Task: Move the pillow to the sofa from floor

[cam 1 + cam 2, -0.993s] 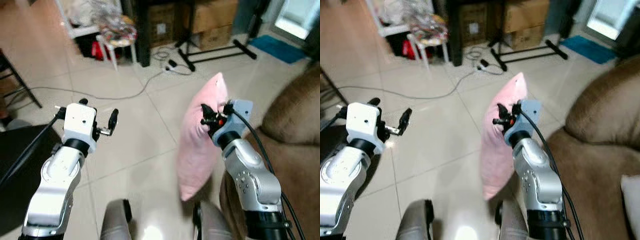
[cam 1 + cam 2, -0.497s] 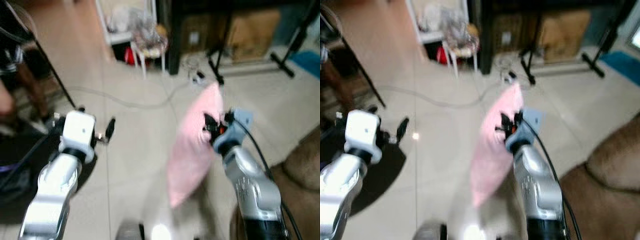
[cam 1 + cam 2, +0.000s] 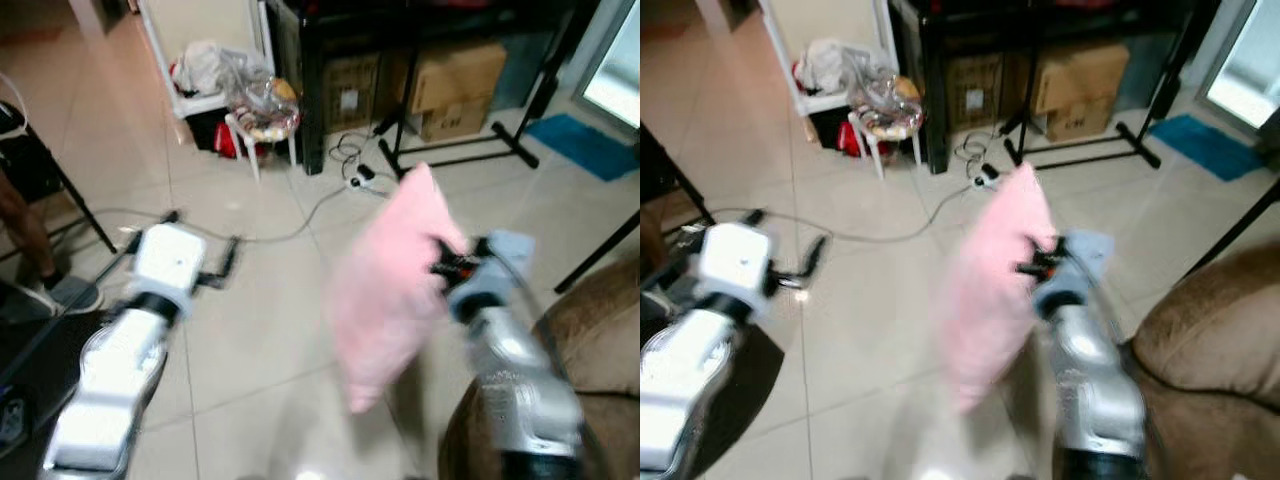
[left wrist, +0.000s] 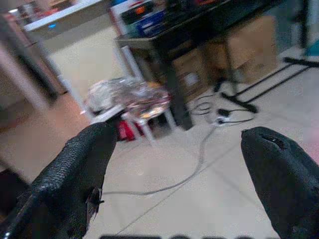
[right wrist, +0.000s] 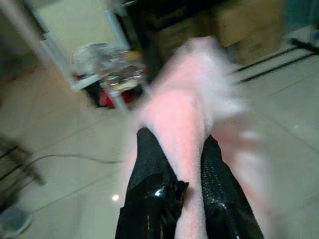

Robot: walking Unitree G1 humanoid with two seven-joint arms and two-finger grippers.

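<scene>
While the right gripper pinches the pillow between its jaws, steady carrying toward the sofa looks wise; left gripper spread.

A pale tiled floor carries a grey cable that runs to a white power strip. Behind it stands a small white stool with a shiny bundle on top, maybe plastic bags. Two brown cardboard boxes sit under a black table, near a black metal stand. A blue mat lies on the right.
</scene>
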